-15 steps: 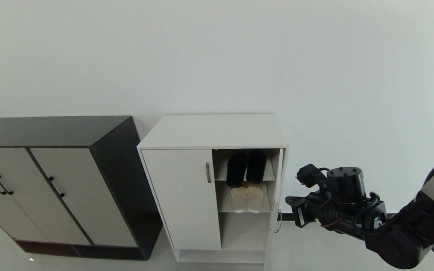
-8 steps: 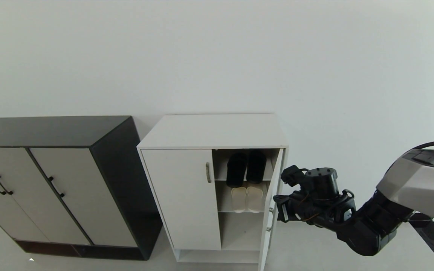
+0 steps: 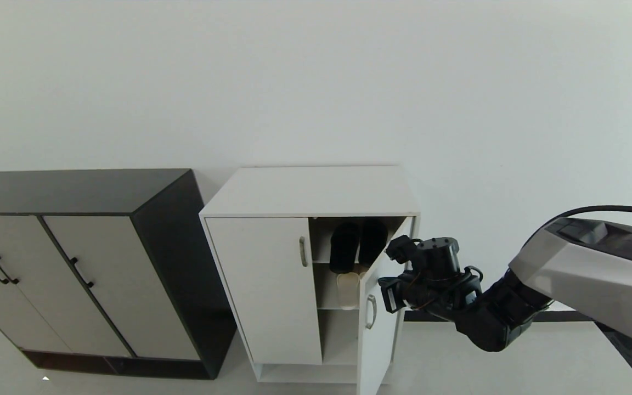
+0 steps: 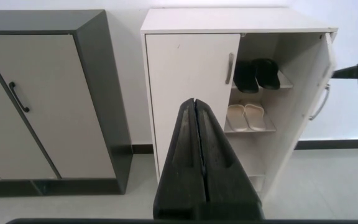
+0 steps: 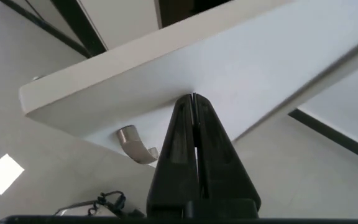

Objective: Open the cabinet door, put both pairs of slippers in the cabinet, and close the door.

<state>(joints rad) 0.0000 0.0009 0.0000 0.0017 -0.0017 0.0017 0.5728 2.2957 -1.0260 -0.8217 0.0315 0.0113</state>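
The white cabinet (image 3: 310, 192) has its left door closed and its right door (image 3: 380, 340) standing partly ajar. Inside, black slippers (image 3: 351, 244) rest on the top shelf and pale slippers (image 3: 347, 288) on the shelf below, half hidden by the door. My right gripper (image 3: 386, 295) is shut, its tips pressed against the door's outer face (image 5: 241, 68) just above the metal handle (image 5: 135, 144). My left gripper (image 4: 194, 102) is shut on nothing and hangs in front of the cabinet (image 4: 191, 68), well away from it.
A black cabinet with grey doors (image 3: 74, 263) stands to the left of the white cabinet, with a gap between them. A plain wall runs behind both. Bare floor (image 3: 513, 362) lies to the right and in front of the cabinets.
My right arm has swung left with its gripper against the right door. The door has turned from wide open to about half closed, now covering part of both slipper pairs.
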